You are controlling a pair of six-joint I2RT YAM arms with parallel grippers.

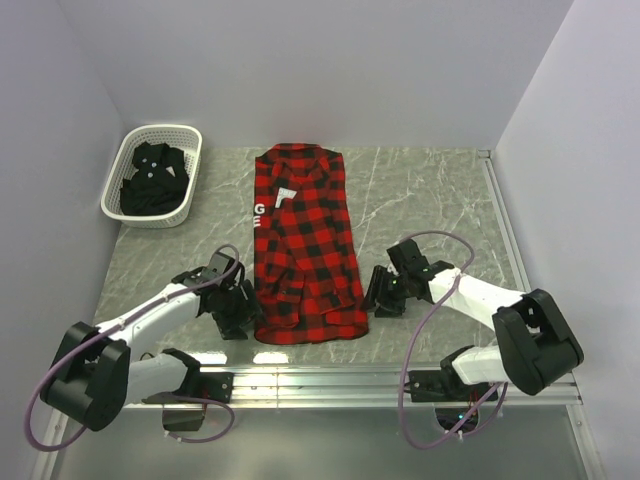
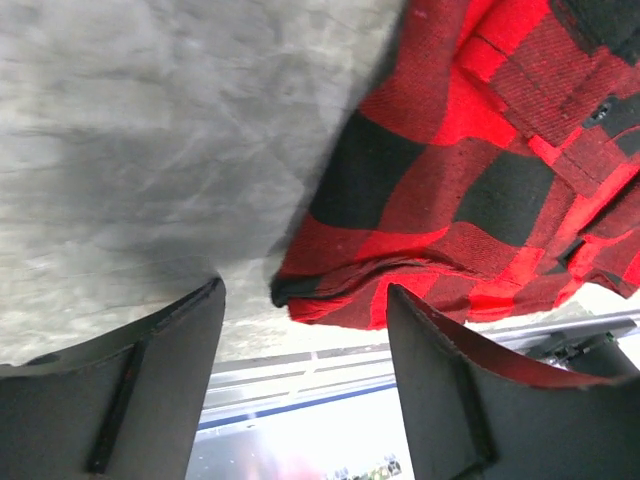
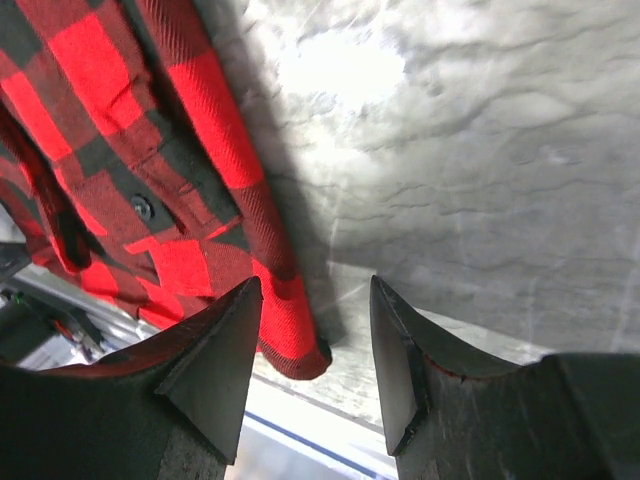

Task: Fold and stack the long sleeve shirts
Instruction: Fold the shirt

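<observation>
The red-and-black flannel shirt (image 1: 303, 245) lies flat on the counter (image 1: 430, 190) (collar at the far end). The left hand (image 1: 243, 312) and right hand (image 1: 380, 297) flank its near hem corners, jaws parted and empty.

A white lattice basket (image 1: 196, 165) sits at the far left corner of the grey, white-veined marble-patterned surface (image 1: 430, 200). A silver metal rail (image 1: 330, 377) runs along its near edge, catching bright glare.

One red-and-black buffalo-check flannel shirt (image 1: 303, 240). One white plastic lattice basket (image 1: 160, 129). Seemingly one crumpled black button-up shirt (image 1: 150, 185). Two black two-finger grippers: left gripper (image 2: 305, 288), right gripper (image 3: 315, 281).
</observation>
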